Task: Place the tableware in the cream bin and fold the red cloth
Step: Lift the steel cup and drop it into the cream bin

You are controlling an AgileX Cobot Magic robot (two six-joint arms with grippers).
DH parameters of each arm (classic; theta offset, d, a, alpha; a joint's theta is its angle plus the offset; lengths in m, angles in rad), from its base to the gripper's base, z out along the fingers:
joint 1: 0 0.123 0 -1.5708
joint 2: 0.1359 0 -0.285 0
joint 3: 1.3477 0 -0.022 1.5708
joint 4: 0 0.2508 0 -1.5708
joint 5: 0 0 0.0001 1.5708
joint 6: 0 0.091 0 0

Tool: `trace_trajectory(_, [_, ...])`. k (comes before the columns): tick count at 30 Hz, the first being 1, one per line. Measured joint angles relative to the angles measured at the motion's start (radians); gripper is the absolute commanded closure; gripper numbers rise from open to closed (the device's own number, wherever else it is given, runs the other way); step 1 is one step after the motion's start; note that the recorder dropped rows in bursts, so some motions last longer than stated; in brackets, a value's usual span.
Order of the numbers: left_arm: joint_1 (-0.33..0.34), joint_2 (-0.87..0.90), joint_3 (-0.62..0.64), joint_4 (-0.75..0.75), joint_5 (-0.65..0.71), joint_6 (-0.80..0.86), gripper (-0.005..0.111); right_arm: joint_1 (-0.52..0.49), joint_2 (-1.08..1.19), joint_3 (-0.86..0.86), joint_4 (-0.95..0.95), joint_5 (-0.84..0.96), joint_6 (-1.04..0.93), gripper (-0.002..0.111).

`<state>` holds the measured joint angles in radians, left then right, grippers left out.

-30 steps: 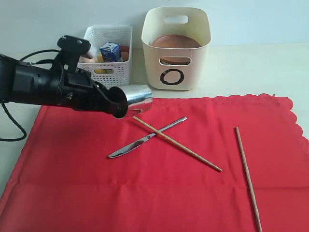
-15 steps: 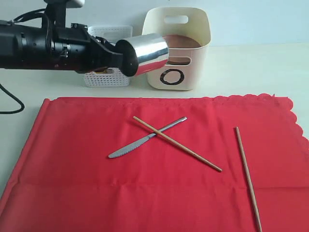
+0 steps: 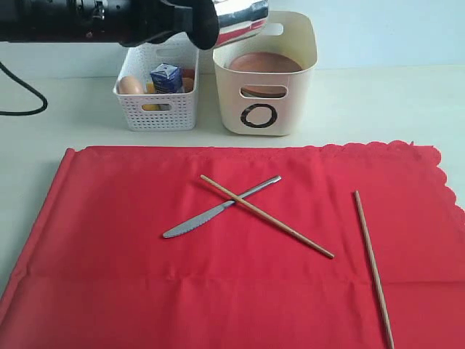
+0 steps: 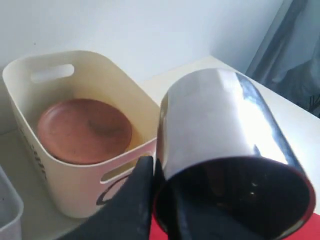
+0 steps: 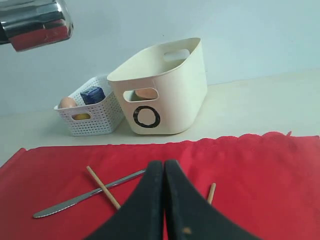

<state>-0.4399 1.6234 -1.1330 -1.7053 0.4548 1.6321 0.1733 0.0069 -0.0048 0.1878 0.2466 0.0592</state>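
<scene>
My left gripper [image 3: 205,23] is shut on the rim of the shiny steel cup [image 3: 240,16], one finger outside and one inside. It holds the cup tilted in the air in front of the cream bin [image 3: 266,109]. A brown plate [image 3: 263,63] lies inside the bin. In the left wrist view the cup [image 4: 225,135] fills the frame beside the bin [image 4: 75,190]. On the red cloth [image 3: 145,276] lie a knife [image 3: 218,209] crossed by one chopstick [image 3: 265,216], and a second chopstick [image 3: 372,262] to the right. My right gripper [image 5: 164,165] is shut and empty above the cloth.
A white perforated basket [image 3: 158,109] stands left of the bin, holding a milk carton [image 3: 166,77], an egg [image 3: 131,85] and other food. The cloth's scalloped edge [image 3: 407,145] runs along the far right. A black cable [image 3: 18,102] hangs at the left.
My left arm has lifted the steel cup higher and carried it rightward and back, from beside the basket to in front of the cream bin. Nothing on the cloth has moved.
</scene>
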Motion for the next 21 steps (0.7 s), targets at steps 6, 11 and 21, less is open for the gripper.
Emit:
trace_trajectory(6, [0.000,0.077,-0.093,0.000,-0.018,-0.006,0.107,0.000,0.000,0.000,0.000,0.000,0.000,0.108])
trace_trajectory(11, [0.000,0.168,-0.174,0.002,-0.039,-0.006,0.107,0.000,0.000,0.000,0.000,0.000,0.000,0.108])
trace_trajectory(21, [0.000,0.375,-0.336,-0.021,-0.045,-0.010,0.107,0.000,0.000,0.000,0.000,0.000,0.000,0.108])
